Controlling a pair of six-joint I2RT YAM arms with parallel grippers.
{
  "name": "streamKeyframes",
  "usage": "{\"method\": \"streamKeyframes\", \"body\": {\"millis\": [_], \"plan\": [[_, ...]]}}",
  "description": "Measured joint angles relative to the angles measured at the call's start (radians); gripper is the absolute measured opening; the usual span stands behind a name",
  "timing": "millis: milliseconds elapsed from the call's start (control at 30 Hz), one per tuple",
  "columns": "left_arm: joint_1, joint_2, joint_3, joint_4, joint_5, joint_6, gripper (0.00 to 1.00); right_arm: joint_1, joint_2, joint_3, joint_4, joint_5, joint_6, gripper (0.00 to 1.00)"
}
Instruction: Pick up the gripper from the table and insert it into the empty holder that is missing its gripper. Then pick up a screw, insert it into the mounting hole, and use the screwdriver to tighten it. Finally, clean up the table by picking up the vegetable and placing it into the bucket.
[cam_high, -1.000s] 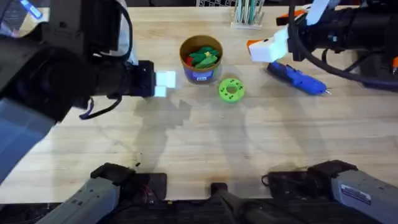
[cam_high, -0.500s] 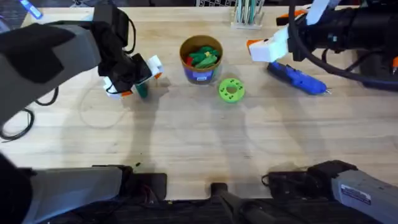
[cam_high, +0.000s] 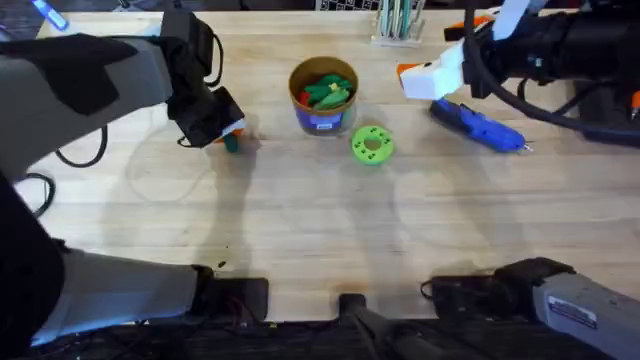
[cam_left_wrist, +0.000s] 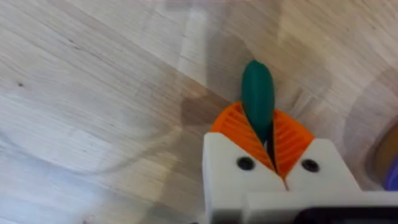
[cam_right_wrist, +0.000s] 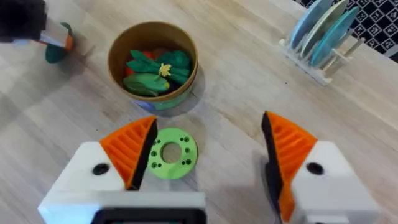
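The dark green vegetable (cam_high: 231, 146) (cam_left_wrist: 257, 93) sits low over the table, left of the bucket, pinched between the orange pads of my left gripper (cam_high: 228, 135) (cam_left_wrist: 264, 124). Its rounded end sticks out past the fingertips. The bucket (cam_high: 323, 122) (cam_right_wrist: 115, 53) stands at the back centre with green and red toy pieces inside. The blue screwdriver (cam_high: 480, 125) lies on the table at the back right. Above it my right gripper (cam_high: 440, 45) (cam_right_wrist: 208, 124) hangs open, both white mounts carrying orange pads. A loose gripper piece, an empty holder and a screw are out of view.
A bright green disc (cam_high: 372, 144) (cam_right_wrist: 169, 152) with holes lies just right of the bucket. A rack of plates (cam_high: 400, 20) (cam_right_wrist: 323, 37) stands at the back edge. Black cables trail behind the right arm.
The left arm dropped from high near the bucket down to the table on its left, and its fingers closed on the vegetable. The right arm stayed still.
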Motion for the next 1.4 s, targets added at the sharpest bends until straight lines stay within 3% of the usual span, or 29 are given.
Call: {"method": "streamKeyframes", "body": {"millis": [133,233,367,467,567,767,933,1033,1167,1233,1300,1400], "plan": [[0.002,0.000,0.024,-0.036,0.078,0.008,0.028,0.000,0.000,0.000,0.000,0.000,0.000,0.992],[0.001,-0.012,0.086,-0.053,0.199,0.011,0.028,0.000,0.000,0.000,0.000,0.000,0.000,0.991],[-0.011,-0.053,0.197,-0.043,0.328,0.011,0.028,0.000,0.000,0.000,0.000,0.000,0.000,0.991],[-0.034,-0.080,0.244,-0.007,0.375,0.011,0.028,0.000,0.000,0.000,0.000,0.000,0.000,0.991],[-0.074,-0.085,0.248,0.032,0.405,0.012,0.028,0.000,0.000,0.000,0.000,0.000,0.000,0.991],[-0.205,-0.067,0.248,0.160,0.429,0.044,0.028,0.000,0.000,0.000,0.000,0.000,0.000,0.992],[-0.284,-0.064,0.248,0.225,0.402,0.056,0.032,0.000,0.000,0.000,0.000,0.000,0.000,0.991],[-0.299,-0.055,0.248,0.225,0.373,0.061,0.234,0.000,0.000,0.000,0.000,0.000,0.000,0.991],[-0.301,-0.033,0.248,0.217,0.350,0.060,0.640,0.000,0.000,0.000,0.000,0.000,0.000,0.991],[-0.301,-0.028,0.248,0.217,0.344,0.060,0.926,0.000,0.000,0.000,0.000,0.000,0.000,0.991],[-0.301,-0.028,0.248,0.217,0.342,0.061,0.982,0.000,0.000,0.000,0.000,0.000,0.000,0.992],[-0.301,-0.028,0.248,0.217,0.340,0.061,0.986,0.000,0.000,0.000,0.000,0.000,0.000,0.990]]}}
